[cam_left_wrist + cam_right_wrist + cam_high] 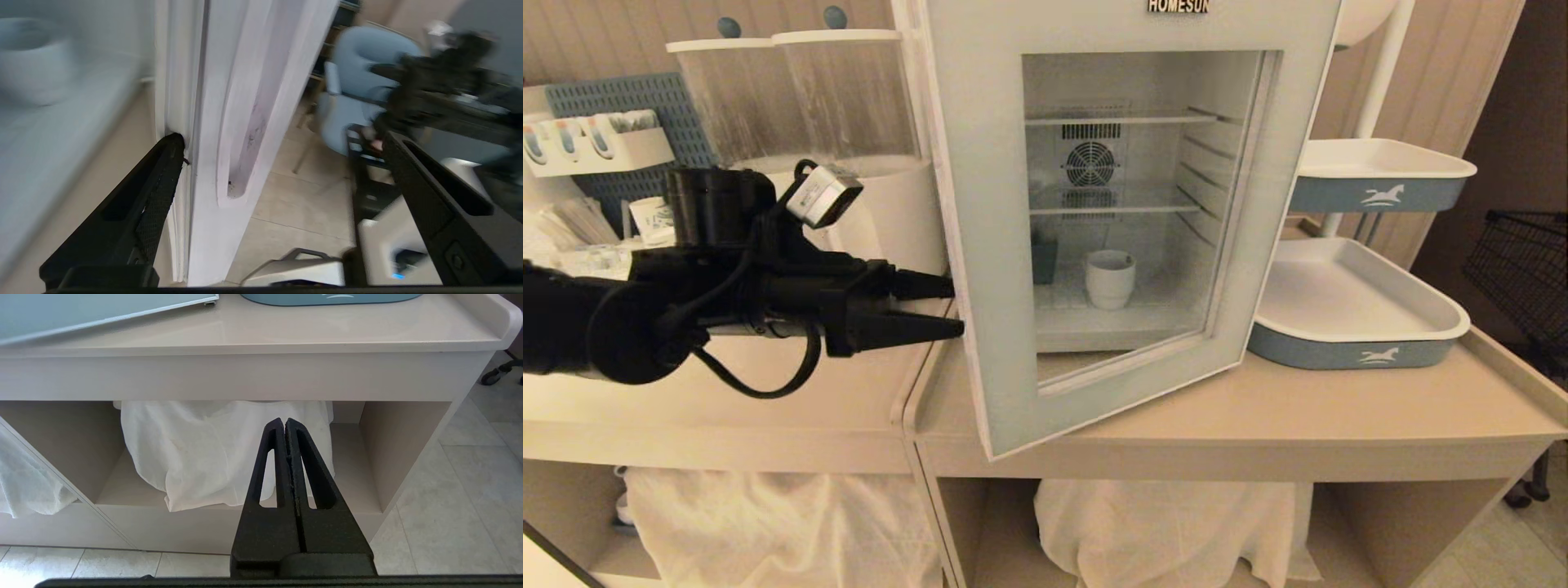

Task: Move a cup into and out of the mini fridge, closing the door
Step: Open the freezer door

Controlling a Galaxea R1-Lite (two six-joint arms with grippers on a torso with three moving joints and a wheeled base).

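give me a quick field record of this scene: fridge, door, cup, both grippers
mini fridge: white, on the beige counter, wire shelves and rear fan seen through the glass
door: partly open, free edge swung out toward the camera
cup: white, upright on the fridge floor, inside
left gripper: open, at the door's free edge; in the left wrist view one finger lies behind the edge, the other out in front
right gripper: shut, empty, parked low before the counter's shelf

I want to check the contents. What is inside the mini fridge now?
Through the glass door, the cup stands on the floor of the mini fridge. Two wire shelves look bare, and a fan sits on the back wall. The door frame hides the edges of the interior.
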